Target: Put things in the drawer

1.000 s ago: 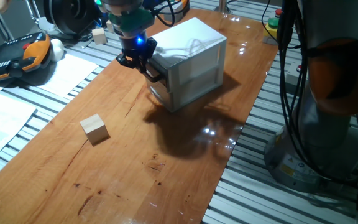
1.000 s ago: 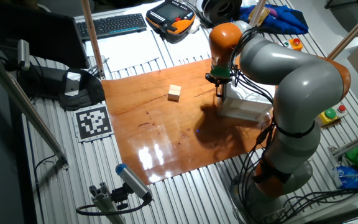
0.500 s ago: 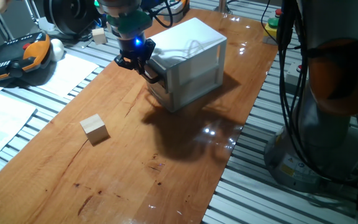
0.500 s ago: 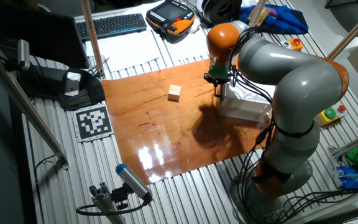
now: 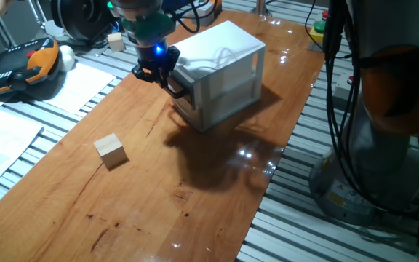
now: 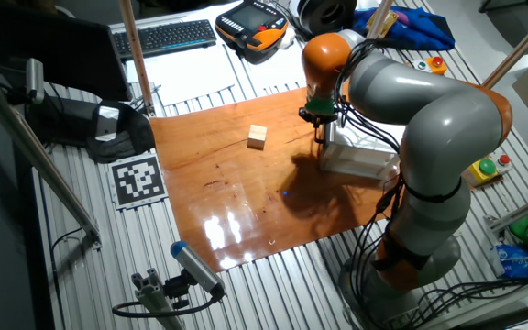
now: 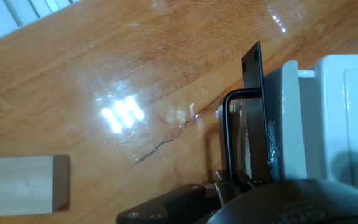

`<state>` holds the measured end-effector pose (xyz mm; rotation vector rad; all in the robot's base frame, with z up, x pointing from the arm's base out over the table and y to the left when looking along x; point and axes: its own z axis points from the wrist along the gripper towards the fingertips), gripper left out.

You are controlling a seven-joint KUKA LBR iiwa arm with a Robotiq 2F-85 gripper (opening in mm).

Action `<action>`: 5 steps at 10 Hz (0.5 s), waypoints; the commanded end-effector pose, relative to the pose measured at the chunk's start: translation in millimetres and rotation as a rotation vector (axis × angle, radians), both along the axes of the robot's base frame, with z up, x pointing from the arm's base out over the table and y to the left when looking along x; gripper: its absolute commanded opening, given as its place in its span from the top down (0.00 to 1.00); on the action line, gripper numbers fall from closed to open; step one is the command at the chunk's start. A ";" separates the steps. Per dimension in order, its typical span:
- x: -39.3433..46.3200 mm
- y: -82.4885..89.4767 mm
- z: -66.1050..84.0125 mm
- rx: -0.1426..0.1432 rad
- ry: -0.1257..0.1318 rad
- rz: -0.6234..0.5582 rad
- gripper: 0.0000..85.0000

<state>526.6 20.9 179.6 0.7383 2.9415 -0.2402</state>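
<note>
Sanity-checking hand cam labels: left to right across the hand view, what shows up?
Wooden cube → black bar handle → upper drawer front → white cabinet body, all on the wooden table.

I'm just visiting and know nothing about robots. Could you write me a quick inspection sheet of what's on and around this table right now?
Surface: wooden tabletop, glossy, with light reflections.
Job's things: wooden cube lies apart from the white cabinet; upper drawer pulled slightly out.
Clutter: another small cube beyond the table edge.
Grippers: gripper at the drawer's black handle; whether it is shut cannot be told.
Cables: black cables run down the robot's base.
Surroundings: teach pendant, keyboard, papers, marker tag.
</note>
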 end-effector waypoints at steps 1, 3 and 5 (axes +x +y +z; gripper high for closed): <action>0.4 0.9 0.1 0.000 0.000 0.000 1.00; 1.5 3.5 0.4 -0.003 0.000 0.002 1.00; 2.4 6.2 0.4 -0.004 0.004 0.006 1.00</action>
